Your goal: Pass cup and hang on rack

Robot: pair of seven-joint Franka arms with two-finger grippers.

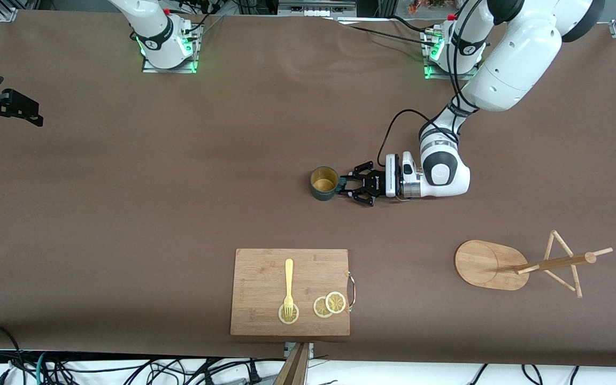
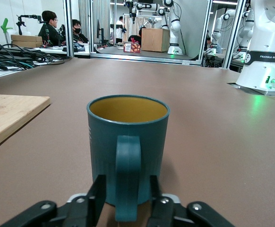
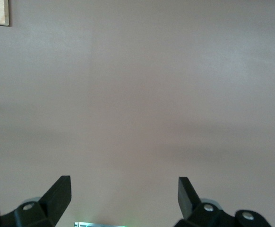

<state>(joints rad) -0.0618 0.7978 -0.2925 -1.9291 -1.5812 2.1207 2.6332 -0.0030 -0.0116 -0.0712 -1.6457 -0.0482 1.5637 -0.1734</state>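
The cup [image 1: 324, 183] stands upright on the brown table [image 1: 126, 214], near its middle, farther from the front camera than the cutting board [image 1: 265, 291]. Its handle points toward the left arm's end of the table. The left gripper [image 1: 346, 187] lies low and level at the cup, and in the left wrist view the handle [image 2: 127, 177] stands between the two fingers [image 2: 97, 196]. The fingers sit just beside the handle on each side; they look nearly together on it, but I cannot tell if they already press it or if a thin gap remains.

I judge that the step in hand is the pick-up by the left arm, the start of the carrying toward the rack [image 1: 492, 264]. The rack stands nearer to the front camera, toward the left arm's end, and its pegs [image 1: 564, 264] are free. The next move calls for a firm hold on the handle, then a lift, and later a turn of the cup so that the loop can slide over a peg.

The right gripper [image 3: 124, 191] waits with its fingers wide apart over bare table; in the front view only a dark part shows at the edge, toward the right arm's end. A yellow fork [image 1: 289, 289] and lemon slices [image 1: 330, 305] lie on the board. The contact between pads and handle is hidden by the handle itself.
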